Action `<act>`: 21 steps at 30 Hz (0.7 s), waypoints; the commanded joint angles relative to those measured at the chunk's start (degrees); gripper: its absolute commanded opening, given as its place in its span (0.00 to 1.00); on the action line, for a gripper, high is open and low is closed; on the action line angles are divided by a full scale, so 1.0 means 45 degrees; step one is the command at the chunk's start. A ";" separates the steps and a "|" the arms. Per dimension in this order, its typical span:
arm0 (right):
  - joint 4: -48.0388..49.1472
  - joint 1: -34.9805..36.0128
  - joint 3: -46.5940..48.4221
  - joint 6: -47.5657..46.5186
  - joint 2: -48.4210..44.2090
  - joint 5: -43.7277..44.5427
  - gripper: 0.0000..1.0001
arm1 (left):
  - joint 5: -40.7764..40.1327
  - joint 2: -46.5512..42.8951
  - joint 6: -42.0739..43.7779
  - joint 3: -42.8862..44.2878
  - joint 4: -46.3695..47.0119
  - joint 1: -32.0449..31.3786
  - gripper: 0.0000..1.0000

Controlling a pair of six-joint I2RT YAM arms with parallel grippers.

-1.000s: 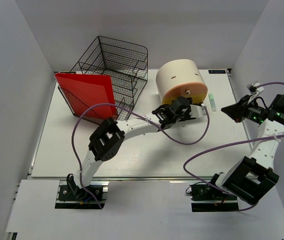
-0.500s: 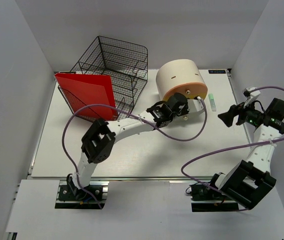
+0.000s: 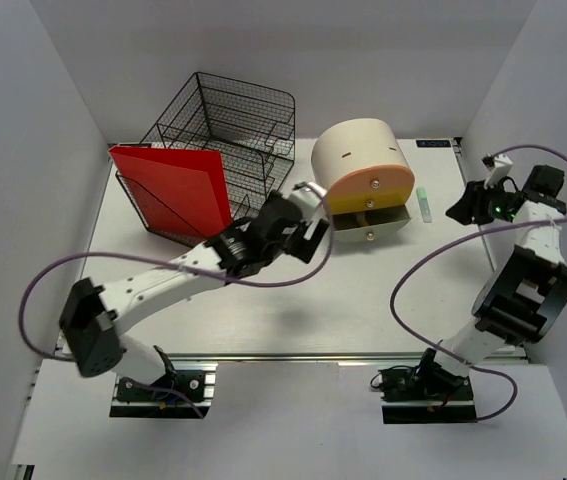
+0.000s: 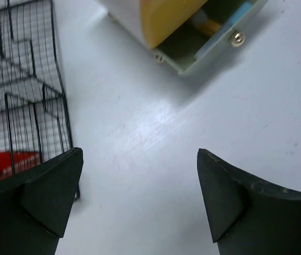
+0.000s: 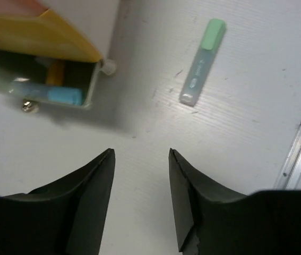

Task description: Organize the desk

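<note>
The left fingers (image 3: 313, 232) are spread wide and hold nothing; they hang above a bare patch of the white counter (image 3: 263, 310), between the black wire mesh tray (image 3: 233, 130) and the open drawer (image 3: 371, 228), touching neither. The right fingers (image 3: 457, 211) stand partly apart, also with nothing between them, above the counter near its right rail, with a pale green marker (image 5: 202, 62) lying flat on the surface just ahead of them. The counter fills the middle of the overhead view and carries everything. The round beige drawer unit (image 3: 358, 160) sits toward the back, its lowest drawer standing open; inside lie a blue item (image 5: 60, 95) and an orange one (image 5: 56, 71), side by side. A red folder (image 3: 178, 190) stands upright at the tray's front left; whether it is inside or only against the mesh cannot be told
</note>
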 commanded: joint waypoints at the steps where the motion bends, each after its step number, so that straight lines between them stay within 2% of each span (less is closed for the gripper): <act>1: 0.0004 0.1277 0.1628 0.0809 0.1221 0.2662 0.54 | 0.0000 -0.2251 -0.1871 -0.2027 0.0303 0.0399 0.98; 2: 0.0140 0.1765 0.1804 0.0848 0.1475 0.3770 0.58 | 0.0041 -0.2662 -0.1930 -0.2385 0.0365 0.0556 0.98; 5: 0.0434 0.2801 0.2584 0.1218 0.2666 0.5164 0.62 | -0.0017 -0.3699 -0.2028 -0.3363 0.0521 0.0693 0.98; 9: 0.0356 0.3566 0.4478 0.1804 0.4775 0.7274 0.65 | 0.0528 -0.4169 -0.2126 -0.3132 0.0210 0.0694 0.98; 13: 0.0239 0.3742 0.6371 0.2469 0.6124 0.8057 0.66 | 0.0628 -0.4636 -0.1815 -0.3012 -0.0240 0.0694 0.98; 17: 0.0531 0.3840 0.6805 0.2509 0.6926 0.8624 0.67 | 0.0334 -0.4912 -0.1638 -0.3872 0.0169 0.0694 0.98; 21: 0.0434 0.4151 0.7157 0.2392 0.7706 0.8781 0.66 | 0.0530 -0.4775 -0.1638 -0.3775 0.0149 0.0694 0.98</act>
